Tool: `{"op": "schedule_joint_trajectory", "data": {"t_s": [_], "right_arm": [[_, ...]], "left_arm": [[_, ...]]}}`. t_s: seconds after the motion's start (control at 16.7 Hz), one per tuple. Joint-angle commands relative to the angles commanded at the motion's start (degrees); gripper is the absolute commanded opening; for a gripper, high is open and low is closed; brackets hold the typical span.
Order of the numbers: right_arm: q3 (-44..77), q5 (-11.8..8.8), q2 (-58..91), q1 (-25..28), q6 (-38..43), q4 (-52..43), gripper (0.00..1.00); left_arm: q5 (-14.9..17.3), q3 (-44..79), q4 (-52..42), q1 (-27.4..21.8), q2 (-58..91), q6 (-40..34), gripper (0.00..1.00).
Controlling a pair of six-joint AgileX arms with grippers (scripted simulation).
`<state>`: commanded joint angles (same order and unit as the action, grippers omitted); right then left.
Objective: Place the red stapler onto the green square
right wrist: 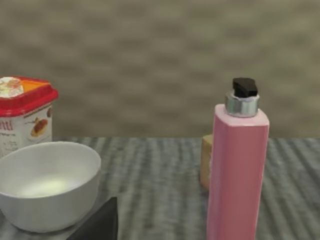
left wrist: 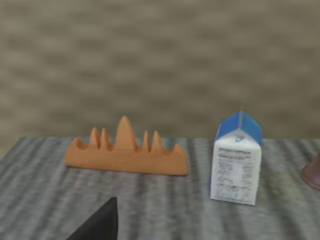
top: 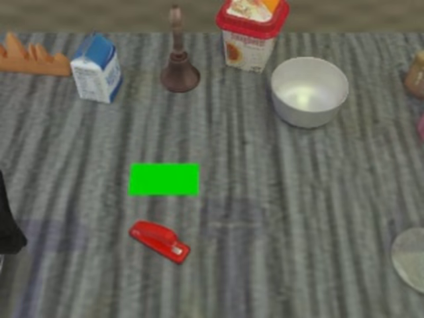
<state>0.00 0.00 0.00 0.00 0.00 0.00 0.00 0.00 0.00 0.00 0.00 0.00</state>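
Down on the grey table (top: 298, 199), the red stapler (top: 159, 242) lies at a slant just below the green square (top: 163, 179), close to it but apart from it, left of centre in the top view. Only a dark part of the left arm (top: 10, 225) shows at the table's left edge. Neither gripper's fingers can be made out, so their state cannot be told.

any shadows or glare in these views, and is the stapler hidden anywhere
Top view: faint soft shadow patches on the table below and right of the green square; small glossy highlight on the red stapler, which lies fully in view, and a bright spot inside the white bowl. Left and right wrist views: even light, stapler out of frame.
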Motion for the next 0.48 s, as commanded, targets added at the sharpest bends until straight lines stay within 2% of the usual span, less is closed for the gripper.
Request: {"op": "schedule_joint_trajectory", "data": {"t_s": [0.24, 0.48], "right_arm": [[0.0, 0.0, 0.0, 0.0, 0.0, 0.0, 1.0], [0.0, 0.0, 0.0, 0.0, 0.0, 0.0, 1.0]], "left_arm": [[0.0, 1.8, -1.4, -0.8, 1.8, 1.8, 1.0], [0.0, 11.7, -8.9, -4.9, 12.6, 12.1, 1.0]]}}
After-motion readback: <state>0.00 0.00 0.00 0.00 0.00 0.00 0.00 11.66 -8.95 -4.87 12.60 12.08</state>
